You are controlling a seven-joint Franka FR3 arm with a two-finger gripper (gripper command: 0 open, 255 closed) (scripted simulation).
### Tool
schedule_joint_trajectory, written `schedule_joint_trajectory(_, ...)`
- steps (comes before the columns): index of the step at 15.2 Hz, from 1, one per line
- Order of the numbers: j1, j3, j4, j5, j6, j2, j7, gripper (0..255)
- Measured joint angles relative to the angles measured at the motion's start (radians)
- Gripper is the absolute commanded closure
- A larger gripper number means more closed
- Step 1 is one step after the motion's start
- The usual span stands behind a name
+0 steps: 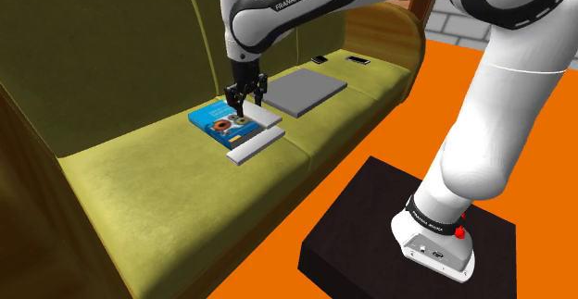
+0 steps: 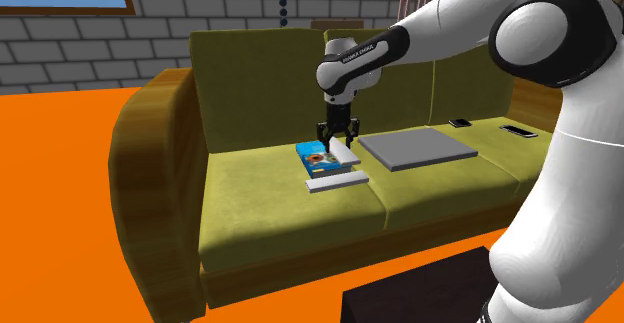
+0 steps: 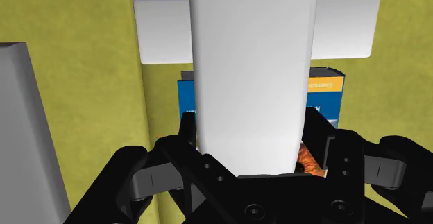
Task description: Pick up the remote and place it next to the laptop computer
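The remote (image 3: pixel 251 70) is a plain white flat bar, and my gripper (image 3: pixel 253 146) is shut on its near end, with the black fingers (image 3: pixel 186 129) pressed against both long sides. In the shoulder view the gripper (image 1: pixel 245 98) holds the remote (image 1: pixel 263 117) just over the edge of a blue book (image 1: pixel 218 123) on the olive sofa seat. The closed grey laptop (image 1: pixel 306 91) lies flat on the seat a short way beyond, toward the shoulder view's right. In the second exterior view the gripper (image 2: pixel 338 139) and remote (image 2: pixel 345 154) are left of the laptop (image 2: pixel 416 149).
A second white bar (image 1: pixel 255 145) lies on the seat by the book, crosswise below the held remote (image 3: pixel 163 30). Two small dark devices (image 2: pixel 460 123) (image 2: pixel 518 131) rest on the seat past the laptop. The sofa back (image 2: pixel 250 81) rises behind. The orange floor (image 1: pixel 352 149) borders the seat's front.
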Motion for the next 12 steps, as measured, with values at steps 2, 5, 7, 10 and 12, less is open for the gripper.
schedule_joint_trajectory(2,-0.028,-0.021,-0.031,0.007,0.006,-0.026,-0.051,255)
schedule_joint_trajectory(5,-0.067,-0.054,-0.077,0.016,0.015,-0.067,-0.126,255)
schedule_joint_trajectory(7,-0.090,-0.075,-0.115,0.021,0.024,-0.097,-0.172,255)
schedule_joint_trajectory(10,-0.125,-0.109,-0.141,0.023,0.031,-0.117,-0.242,255)
schedule_joint_trajectory(12,-0.150,-0.134,-0.152,0.023,0.031,-0.129,-0.292,255)
